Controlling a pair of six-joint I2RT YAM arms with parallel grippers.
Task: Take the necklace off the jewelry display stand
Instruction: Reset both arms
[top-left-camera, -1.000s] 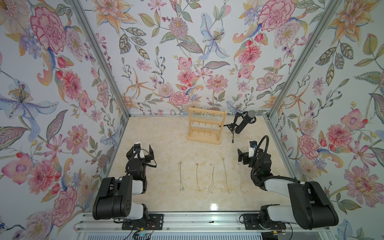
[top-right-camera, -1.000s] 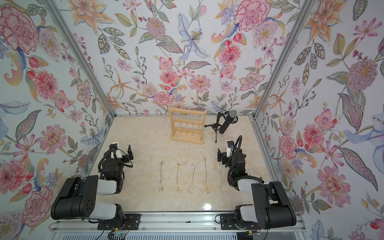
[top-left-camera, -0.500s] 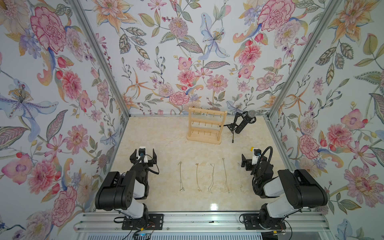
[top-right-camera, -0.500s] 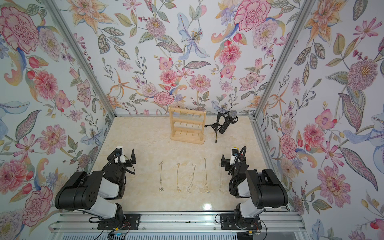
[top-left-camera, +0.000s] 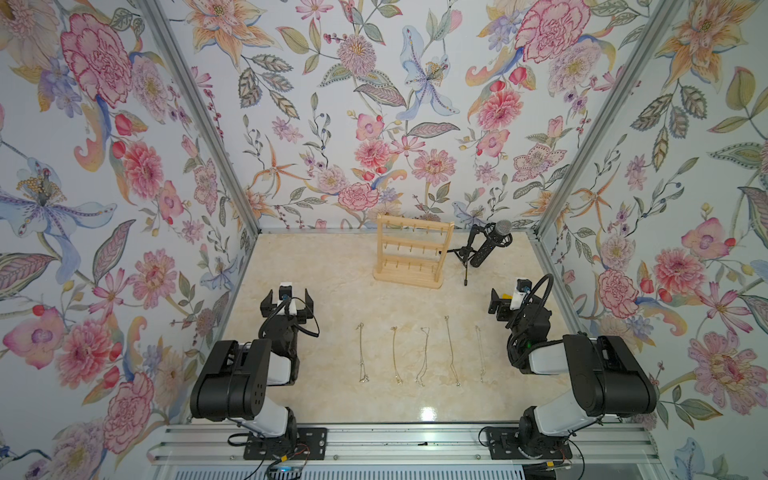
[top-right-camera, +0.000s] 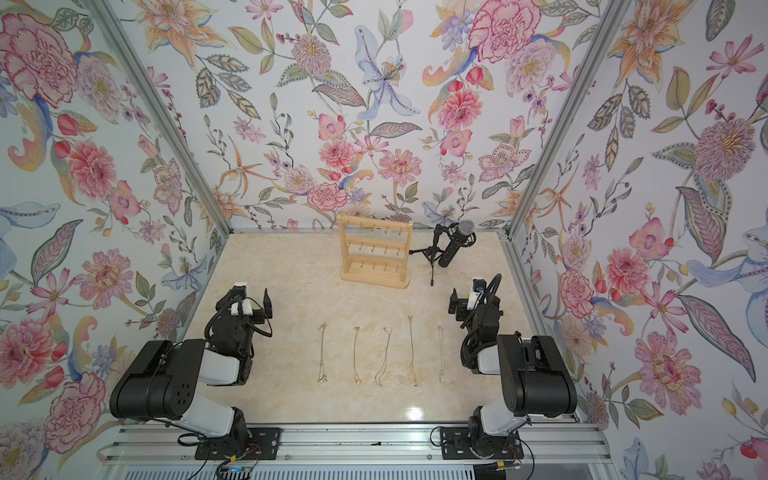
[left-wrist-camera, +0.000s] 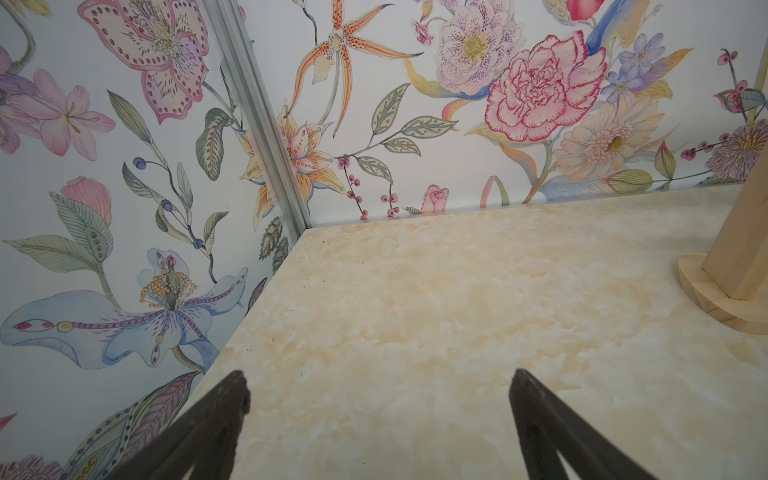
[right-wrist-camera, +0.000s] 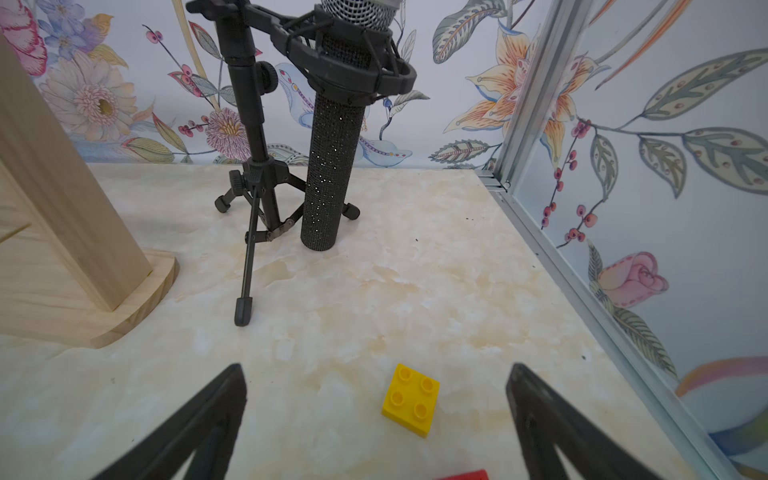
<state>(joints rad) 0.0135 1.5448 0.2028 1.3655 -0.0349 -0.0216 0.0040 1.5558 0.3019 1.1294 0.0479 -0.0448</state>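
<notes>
Change in the last second: both arms only re-fold a little near the front rail (top-left-camera: 374, 434). The left gripper (top-left-camera: 288, 298) and right gripper (top-left-camera: 509, 301) end up about where they were. Both jaws stay spread wide with nothing between them; the wrist views confirm it (left gripper (left-wrist-camera: 379, 375), right gripper (right-wrist-camera: 376, 370)).

The five necklaces (top-left-camera: 423, 357) haven't moved and neither has the stand (top-left-camera: 411, 257). I see no chain on its pegs in either top view, so the task isn't done yet and the arms look parked.

Location: the necklaces lie flat on the table (top-left-camera: 332, 270) between the two arms, well apart from the stand. The stand is at the back by the wall, with the microphone (top-left-camera: 490, 245) just beside it on the right.

Orientation: each chain is stretched out straight, long axis front to back, all roughly parallel in a side-by-side row. The stand is upright with its peg face toward the robot. Its base runs across the table, slightly skewed, right end a bit nearer.

A yellow brick (right-wrist-camera: 410, 400) sits in front of the right gripper, not touched.
</notes>
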